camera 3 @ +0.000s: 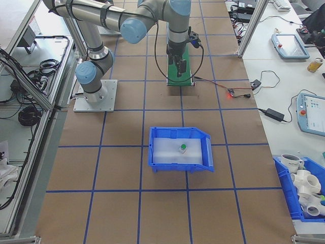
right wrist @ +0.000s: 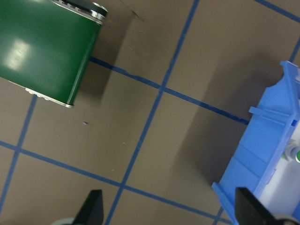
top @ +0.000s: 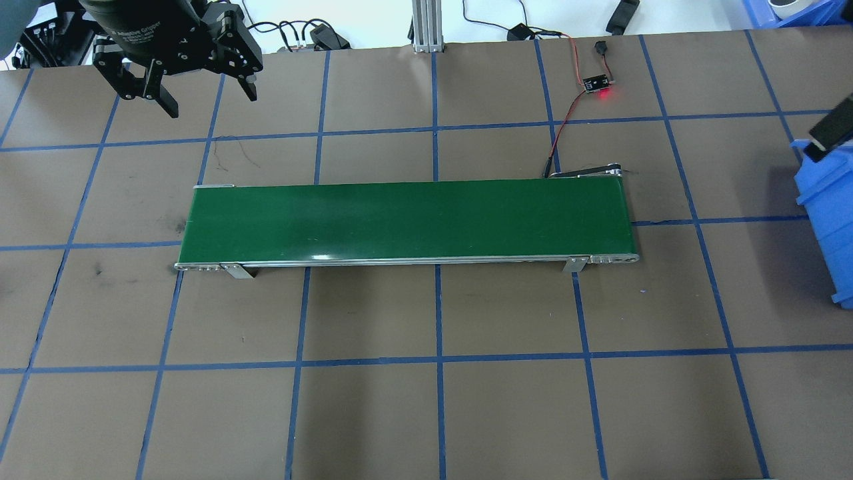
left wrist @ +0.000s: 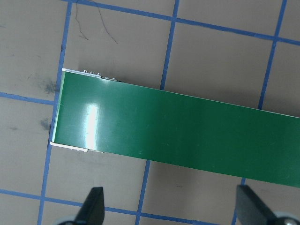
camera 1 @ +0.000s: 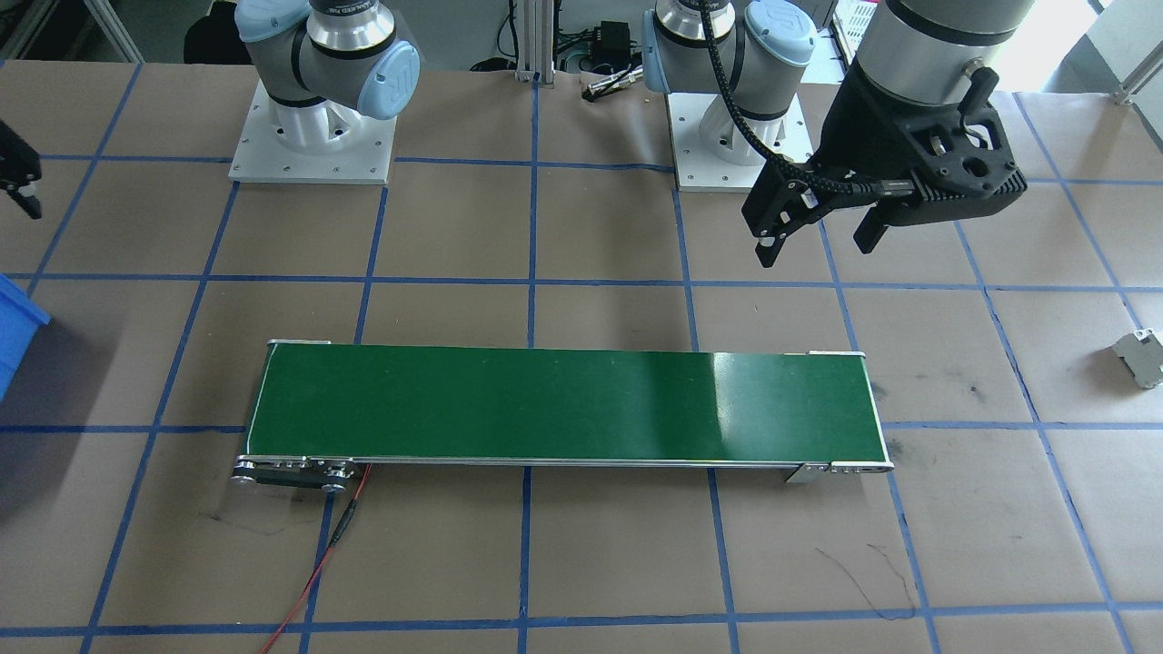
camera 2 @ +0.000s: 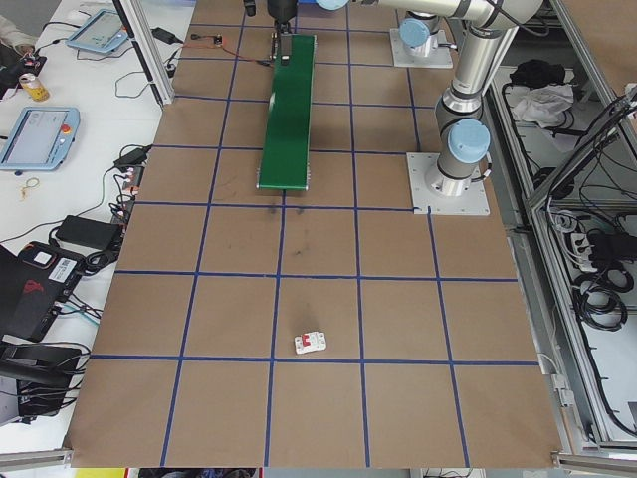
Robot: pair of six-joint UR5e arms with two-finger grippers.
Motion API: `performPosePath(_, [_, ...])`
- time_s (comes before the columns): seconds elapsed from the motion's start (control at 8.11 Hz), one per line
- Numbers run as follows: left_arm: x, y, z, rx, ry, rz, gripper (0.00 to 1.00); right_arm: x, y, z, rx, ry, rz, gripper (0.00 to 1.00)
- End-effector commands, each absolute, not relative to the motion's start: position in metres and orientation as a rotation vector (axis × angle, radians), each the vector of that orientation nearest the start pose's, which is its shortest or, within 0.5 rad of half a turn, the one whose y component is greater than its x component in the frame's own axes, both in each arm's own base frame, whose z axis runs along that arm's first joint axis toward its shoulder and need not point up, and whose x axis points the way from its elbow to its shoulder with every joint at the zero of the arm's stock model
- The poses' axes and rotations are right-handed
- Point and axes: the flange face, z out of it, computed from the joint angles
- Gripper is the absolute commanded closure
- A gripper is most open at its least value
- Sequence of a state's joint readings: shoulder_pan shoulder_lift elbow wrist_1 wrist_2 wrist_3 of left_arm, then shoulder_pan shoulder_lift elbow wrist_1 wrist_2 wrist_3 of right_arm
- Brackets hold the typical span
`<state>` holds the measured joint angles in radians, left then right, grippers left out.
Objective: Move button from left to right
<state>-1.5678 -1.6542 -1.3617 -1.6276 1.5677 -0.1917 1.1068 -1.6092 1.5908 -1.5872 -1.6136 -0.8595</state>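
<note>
The worktop (top: 426, 413) was brown, gridded with blue tape, with a green belt (top: 406, 220) across mid-frame and monitors and cables along its edges. The button (camera 3: 183, 148) sat upright in the blue bin (camera 3: 180, 163) at the right-side view's centre, green cap up; its long axis was unclear. The left tool (top: 203, 93) hung wide and empty at upper left. The right tool (right wrist: 168, 211) was also wide, holding nothing.

I make out the button (camera 3: 183, 148) inside the blue bin (camera 3: 155, 161): round green cap uppermost, white squarish body under it, sitting upright on the bin's pale floor, near the middle. Free of either claw. Right wrist view catches only part of the button at the frame edge.
</note>
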Motion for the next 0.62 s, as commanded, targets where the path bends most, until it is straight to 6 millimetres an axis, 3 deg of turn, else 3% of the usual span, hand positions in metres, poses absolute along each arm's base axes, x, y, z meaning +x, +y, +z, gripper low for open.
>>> performPosePath(0.0, [-0.132, -0.532, 0.543, -0.306, 3.134, -0.108, 0.0, 0.046, -0.47, 0.514, -0.424, 3.151, 0.029, 0.0])
performPosePath(0.25, [-0.132, -0.532, 0.543, -0.306, 3.134, -0.108, 0.0, 0.133, -0.463, 0.508, -0.284, 3.171, -0.002, 0.0])
performPosePath(0.37, [-0.132, -0.532, 0.543, -0.306, 3.134, -0.108, 0.0, 0.156, -0.465, 0.507, -0.243, 3.174, -0.064, 0.0])
performPosePath(0.49, [-0.132, -0.531, 0.544, -0.306, 3.134, -0.11, 0.0, 0.16, -0.472, 0.505, -0.239, 3.17, -0.097, 0.0])
